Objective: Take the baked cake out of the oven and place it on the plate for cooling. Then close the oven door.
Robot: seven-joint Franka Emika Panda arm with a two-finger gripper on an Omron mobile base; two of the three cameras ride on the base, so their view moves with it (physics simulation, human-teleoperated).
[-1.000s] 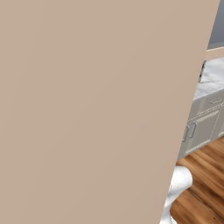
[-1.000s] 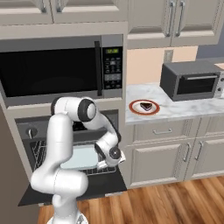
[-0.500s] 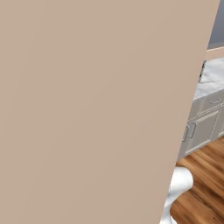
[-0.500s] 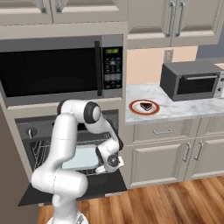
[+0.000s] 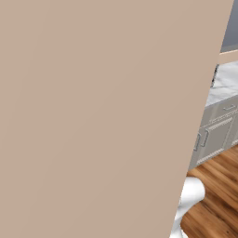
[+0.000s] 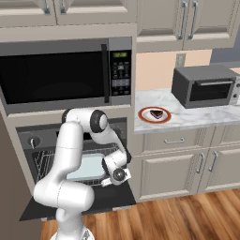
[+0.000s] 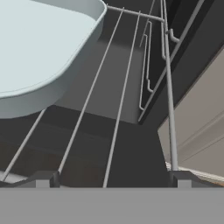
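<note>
Cake (image 6: 156,113) on plate (image 6: 143,116), oven door (image 6: 112,201) down, pincer (image 6: 112,178) open

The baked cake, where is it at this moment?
In the right base view, the baked cake lies on the plate on the marble counter, left of the toaster oven.

A black-windowed microwave (image 6: 65,75) hangs above; a toaster oven (image 6: 202,86) (grey) occupies the counter (image 6: 206,115).
</note>
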